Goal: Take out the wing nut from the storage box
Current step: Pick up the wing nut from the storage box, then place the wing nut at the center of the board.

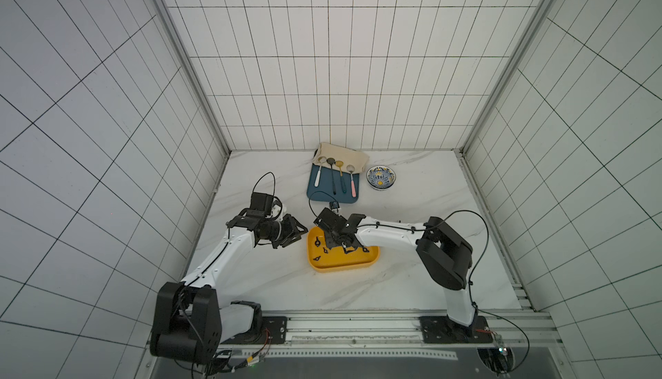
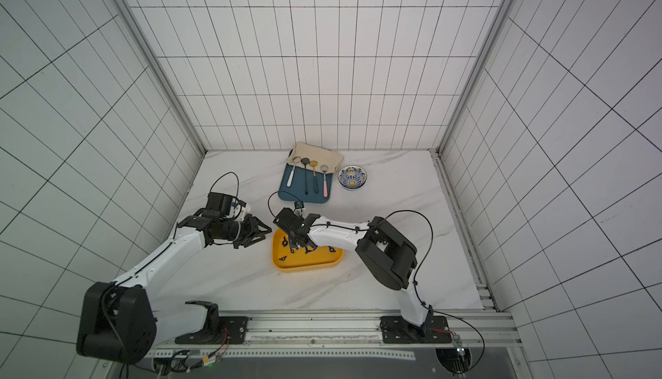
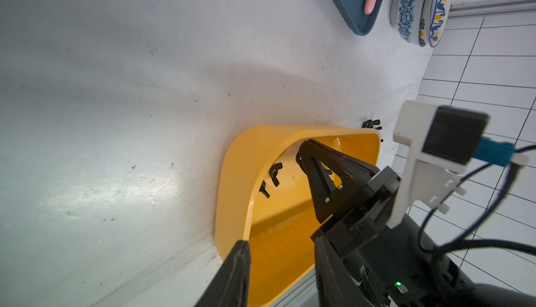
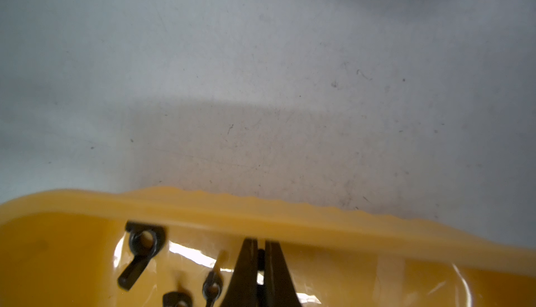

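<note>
Your right gripper (image 4: 261, 243) is clamped on a wing nut (image 4: 261, 257) between its tips: light, hard, likely slippery, so pinch the flat wing.

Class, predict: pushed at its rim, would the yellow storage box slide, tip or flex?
The storage box probably slides readily: thin plastic, holding only small wing nuts, on the smooth table. Being shallow and wide, it seems unlikely to tip. Its wavy rim suggests some flex.
</note>
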Tool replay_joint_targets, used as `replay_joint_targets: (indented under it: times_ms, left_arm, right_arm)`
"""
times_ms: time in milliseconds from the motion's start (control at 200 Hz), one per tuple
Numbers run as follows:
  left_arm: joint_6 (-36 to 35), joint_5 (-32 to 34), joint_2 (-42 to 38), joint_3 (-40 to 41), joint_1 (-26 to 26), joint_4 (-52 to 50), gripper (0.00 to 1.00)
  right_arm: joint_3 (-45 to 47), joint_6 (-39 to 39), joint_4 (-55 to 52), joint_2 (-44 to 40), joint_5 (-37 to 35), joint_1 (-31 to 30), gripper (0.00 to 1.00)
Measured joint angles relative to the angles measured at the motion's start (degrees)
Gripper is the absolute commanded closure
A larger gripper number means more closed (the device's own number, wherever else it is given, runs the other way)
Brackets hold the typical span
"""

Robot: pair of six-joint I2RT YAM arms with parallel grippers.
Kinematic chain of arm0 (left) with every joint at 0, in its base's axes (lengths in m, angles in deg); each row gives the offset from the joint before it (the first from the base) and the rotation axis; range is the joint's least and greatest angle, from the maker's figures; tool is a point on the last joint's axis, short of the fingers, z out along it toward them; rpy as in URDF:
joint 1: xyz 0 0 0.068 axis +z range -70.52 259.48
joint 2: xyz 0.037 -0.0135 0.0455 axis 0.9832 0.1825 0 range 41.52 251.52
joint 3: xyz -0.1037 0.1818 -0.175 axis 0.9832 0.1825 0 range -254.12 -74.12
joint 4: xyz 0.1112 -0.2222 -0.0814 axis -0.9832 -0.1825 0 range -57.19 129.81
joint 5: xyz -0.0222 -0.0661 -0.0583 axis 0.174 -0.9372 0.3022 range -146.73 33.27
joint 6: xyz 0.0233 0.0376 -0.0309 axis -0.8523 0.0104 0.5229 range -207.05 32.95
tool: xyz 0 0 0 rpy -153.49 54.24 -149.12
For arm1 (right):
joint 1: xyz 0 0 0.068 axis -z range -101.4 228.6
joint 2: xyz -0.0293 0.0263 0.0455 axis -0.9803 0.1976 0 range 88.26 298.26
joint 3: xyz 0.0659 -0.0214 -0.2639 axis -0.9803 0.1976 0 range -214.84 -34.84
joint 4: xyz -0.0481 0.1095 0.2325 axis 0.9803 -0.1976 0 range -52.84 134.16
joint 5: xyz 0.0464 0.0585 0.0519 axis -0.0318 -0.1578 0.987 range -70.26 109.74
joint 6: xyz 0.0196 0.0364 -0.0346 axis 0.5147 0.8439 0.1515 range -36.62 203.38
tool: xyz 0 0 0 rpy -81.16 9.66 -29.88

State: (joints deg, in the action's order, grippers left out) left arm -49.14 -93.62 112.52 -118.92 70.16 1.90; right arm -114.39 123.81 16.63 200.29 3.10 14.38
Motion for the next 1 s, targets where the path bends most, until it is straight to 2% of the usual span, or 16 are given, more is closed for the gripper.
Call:
replay_joint_targets:
  times_ms: [165,265,365,515,615,765,875,1000]
  left_arm:
    - [2.1,1.3,0.5,-3.1,-6.7,1.6,0.6]
    - [3.6,2.3,3.0,-6.8,-11.7,4.0,0.6]
    - [5.4,2.6,7.9,-11.0,-16.9,7.5,0.6]
    - [7.6,2.7,17.6,-18.8,-24.0,12.8,0.6]
    - [8.6,2.5,23.9,-25.0,-27.6,15.2,0.6]
    - [9.6,1.8,30.4,-31.3,-30.7,18.3,0.6]
    - [10.1,1.2,32.2,-31.9,-31.1,19.4,0.6]
    - [10.4,0.8,33.1,-31.9,-31.1,19.9,0.6]
  right_arm:
    - [2.7,-1.3,-2.5,-10.2,-3.1,0.3,1.0]
    - [6.5,-1.9,-3.4,-16.0,-4.2,2.7,1.0]
    - [11.7,-2.7,-4.5,-21.0,-4.9,8.3,1.0]
    - [17.9,-4.8,-5.8,-26.2,-4.9,20.9,1.0]
    - [19.7,-6.2,-5.6,-26.8,-3.8,28.7,1.0]
    - [21.7,-8.0,-3.9,-26.0,-0.5,36.5,1.0]
    - [21.8,-9.5,-1.9,-23.1,2.4,39.9,1.0]
    - [21.8,-10.8,0.2,-19.6,4.5,40.8,1.0]
